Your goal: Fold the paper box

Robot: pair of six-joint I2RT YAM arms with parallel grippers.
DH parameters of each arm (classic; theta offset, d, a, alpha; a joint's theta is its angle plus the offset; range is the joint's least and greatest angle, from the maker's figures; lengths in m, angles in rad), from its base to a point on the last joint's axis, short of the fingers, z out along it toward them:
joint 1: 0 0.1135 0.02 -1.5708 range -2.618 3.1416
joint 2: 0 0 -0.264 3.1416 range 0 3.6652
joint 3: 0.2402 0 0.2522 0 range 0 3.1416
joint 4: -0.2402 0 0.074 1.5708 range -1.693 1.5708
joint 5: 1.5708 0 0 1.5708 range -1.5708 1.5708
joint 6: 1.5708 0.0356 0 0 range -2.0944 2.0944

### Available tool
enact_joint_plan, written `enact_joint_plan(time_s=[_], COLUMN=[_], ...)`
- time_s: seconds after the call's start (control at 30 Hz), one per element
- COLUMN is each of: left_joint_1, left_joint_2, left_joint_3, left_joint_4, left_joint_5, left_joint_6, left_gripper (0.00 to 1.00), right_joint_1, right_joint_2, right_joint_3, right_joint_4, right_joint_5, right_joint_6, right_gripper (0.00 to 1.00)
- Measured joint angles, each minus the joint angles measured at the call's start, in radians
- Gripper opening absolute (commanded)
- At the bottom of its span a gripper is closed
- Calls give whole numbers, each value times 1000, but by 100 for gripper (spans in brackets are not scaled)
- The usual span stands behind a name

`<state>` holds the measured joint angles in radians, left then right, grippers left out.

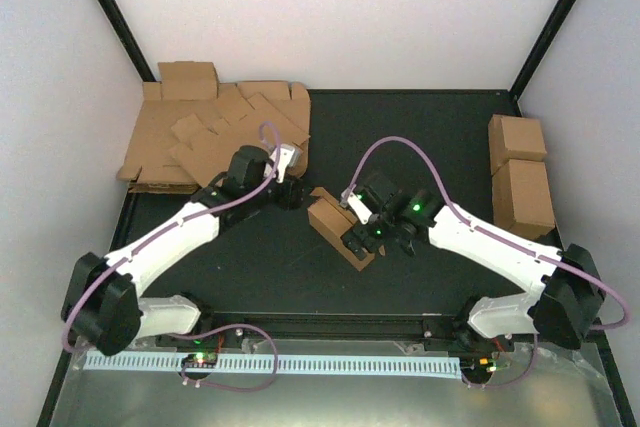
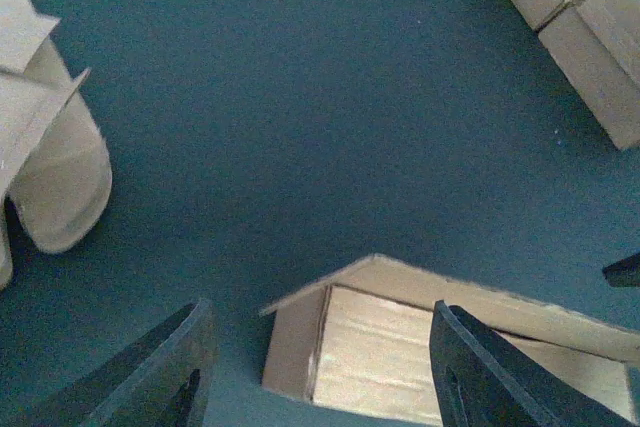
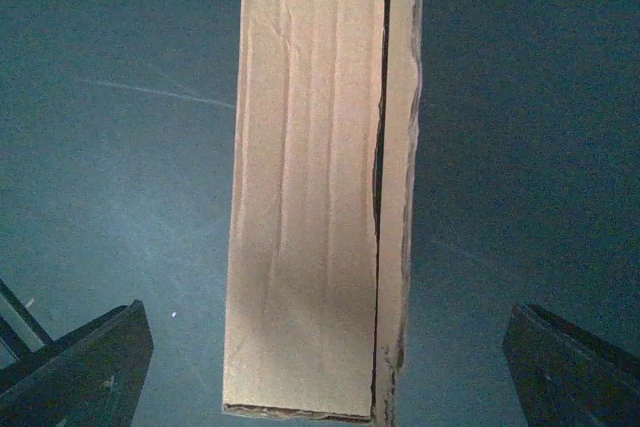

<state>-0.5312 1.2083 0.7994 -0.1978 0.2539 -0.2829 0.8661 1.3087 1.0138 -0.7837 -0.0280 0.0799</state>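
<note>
Right fingers (image 1: 372, 234) spread wide, one to each side of the box (image 1: 338, 229), with dark bench (image 1: 430, 137) showing between each finger and the cardboard. Nothing gripped. Set across the short axis: in the right wrist view, box running straight up the middle of the gap, a long slit seam down its right-hand side.

Left fingers (image 1: 292, 193) parted too, holding nothing. Just off the box's far-left end, which sits low between them in the left wrist view. Bare bench on one side; the other finger overlapping the cardboard in the picture, contact impossible to tell.

Lies mid-bench between the two arms, long axis on a diagonal: one end far-left, towards the left fingers, the other near-right, by the right fingers. Right arm nearer, over the near-right half; left arm only at the tip. At the left-facing end, a short flap and a longer panel raised like a roof, so probably not shut there.

Coming move likely turns on that end: in along the long axis from the left, steadying across the width from the right.

Heap of sheets (image 1: 210, 132) far left and two cuboids (image 1: 520, 172) far right, well apart from all this.
</note>
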Motion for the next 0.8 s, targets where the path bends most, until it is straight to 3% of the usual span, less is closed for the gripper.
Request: enact_joint_plan(time_s=[0.3, 0.8], left_joint_1=[0, 10], left_joint_2=[135, 234], left_joint_3=[96, 146], left_joint_4=[-1, 4], left_joint_5=[32, 124], left_joint_6=[201, 351], left_gripper=[65, 65], right_joint_1=[41, 63], right_joint_2=[25, 53], right_joint_3=[-20, -44], right_joint_4=[-21, -25], right_joint_5=[69, 109], right_joint_6=[12, 23], right_gripper=[98, 91])
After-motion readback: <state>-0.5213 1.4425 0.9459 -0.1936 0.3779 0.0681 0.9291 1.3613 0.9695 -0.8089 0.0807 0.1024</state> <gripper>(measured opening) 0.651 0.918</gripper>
